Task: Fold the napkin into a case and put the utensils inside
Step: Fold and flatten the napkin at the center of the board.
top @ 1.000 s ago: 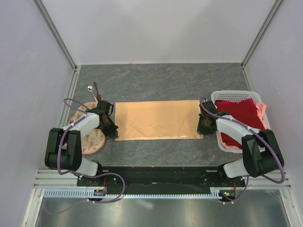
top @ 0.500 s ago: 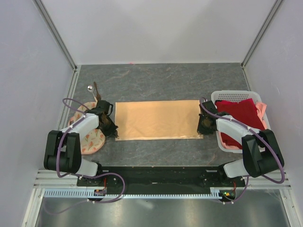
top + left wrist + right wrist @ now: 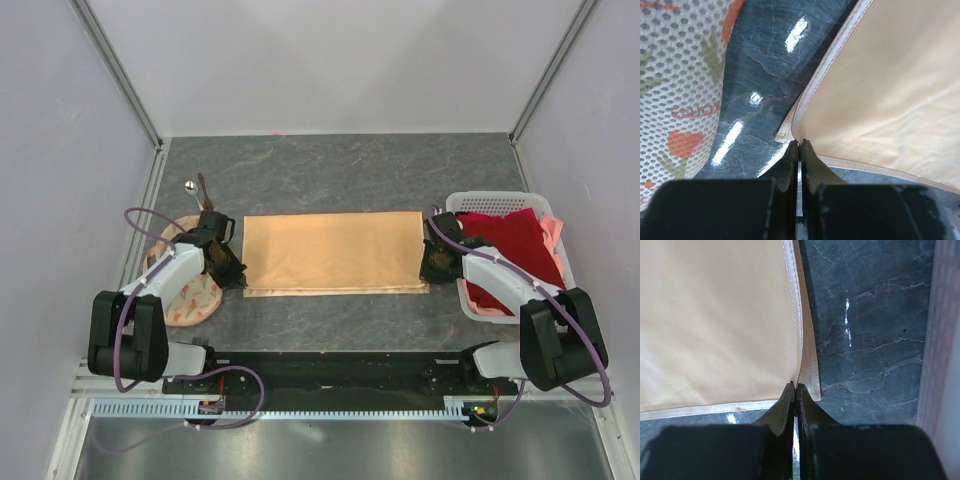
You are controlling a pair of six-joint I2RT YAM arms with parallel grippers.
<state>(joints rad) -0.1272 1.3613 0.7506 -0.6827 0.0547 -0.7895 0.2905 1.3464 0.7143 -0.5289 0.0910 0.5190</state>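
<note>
The peach-orange napkin [image 3: 333, 252] lies folded into a wide rectangle mid-table. My left gripper [image 3: 232, 272] is shut on its near-left corner [image 3: 799, 131], lifting the top layer off the layer below. My right gripper [image 3: 432, 266] is shut on its near-right corner [image 3: 796, 377] in the same way. The napkin shows in the left wrist view [image 3: 890, 90] and the right wrist view [image 3: 715, 320]. The silver spoon [image 3: 189, 186] and the dark brown stick [image 3: 203, 192] lie at the back left. No case shows.
A round cream mesh cloth with orange print [image 3: 185, 285] lies under my left arm and shows in the left wrist view [image 3: 675, 85]. A white lattice basket [image 3: 470, 300] with dark red cloth [image 3: 510, 245] stands at the right.
Both grippers have drawn the napkin's near corners slightly up. The napkin's near edge has not shifted toward the far side.
</note>
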